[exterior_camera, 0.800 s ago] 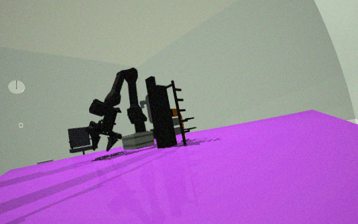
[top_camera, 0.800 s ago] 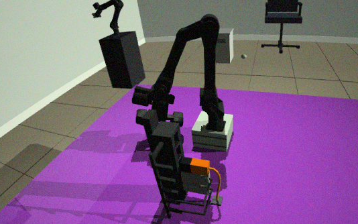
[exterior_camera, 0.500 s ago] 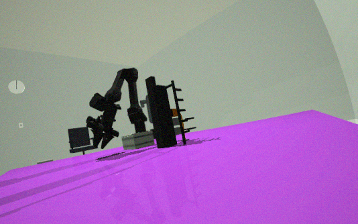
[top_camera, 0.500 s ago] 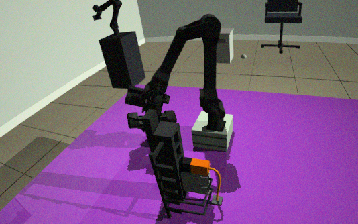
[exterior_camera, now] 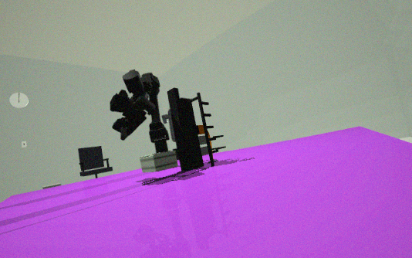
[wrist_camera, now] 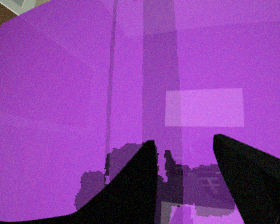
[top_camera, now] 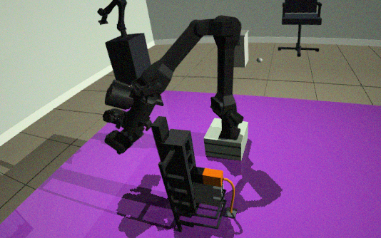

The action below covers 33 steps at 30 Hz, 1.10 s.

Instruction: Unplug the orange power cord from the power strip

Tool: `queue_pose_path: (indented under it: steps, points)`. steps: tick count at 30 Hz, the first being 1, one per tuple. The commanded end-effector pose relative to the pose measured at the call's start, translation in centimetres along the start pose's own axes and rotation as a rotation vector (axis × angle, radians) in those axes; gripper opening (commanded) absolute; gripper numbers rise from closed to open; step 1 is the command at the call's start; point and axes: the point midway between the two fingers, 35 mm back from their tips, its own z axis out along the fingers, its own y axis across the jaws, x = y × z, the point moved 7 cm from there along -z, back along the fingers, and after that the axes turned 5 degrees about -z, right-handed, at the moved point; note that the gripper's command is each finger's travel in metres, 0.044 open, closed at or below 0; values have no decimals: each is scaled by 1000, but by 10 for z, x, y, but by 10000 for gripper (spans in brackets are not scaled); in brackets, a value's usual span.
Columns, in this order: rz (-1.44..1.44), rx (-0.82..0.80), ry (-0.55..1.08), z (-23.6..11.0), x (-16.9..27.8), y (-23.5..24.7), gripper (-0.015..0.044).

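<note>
The power strip (top_camera: pixel 179 142) (exterior_camera: pixel 187 135) is a tall black block standing upright with sockets down one side. The orange plug (top_camera: pixel 212 175) (exterior_camera: pixel 200 129) sits against the strip's socket side, about halfway up. Its orange cord (top_camera: pixel 233 194) curves down to a small grey piece near the mat. My gripper (top_camera: pixel 108 129) (wrist_camera: pixel 184 144) is partly open and empty, with a gap between its fingertips. It hangs in the air on the far side of the strip from the plug, above the plug's height and clear of the plug and cord.
A black rack (top_camera: pixel 172 199) (exterior_camera: pixel 205 125) with rungs stands beside the strip. Grey blocks (top_camera: pixel 207 194) sit below the orange plug. The arm's pale base box (top_camera: pixel 225 149) (exterior_camera: pixel 159 162) stands behind on the purple mat (top_camera: pixel 318 160) (exterior_camera: pixel 305 193) (wrist_camera: pixel 56 100).
</note>
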Motion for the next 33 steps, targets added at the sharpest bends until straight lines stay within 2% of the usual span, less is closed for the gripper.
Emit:
queue_pose_path:
  steps: [1,10,16,26,33]
  points:
    - [-225,-131,-29,-23,-5,45,160]
    - [-734,-416,-139,-91,7,136,160]
    - [-1114,-574,-190,-134,41,174,160]
    - [-1702,-711,-182,-166,107,189,160]
    - [-2153,-778,-47,-172,166,180,160]
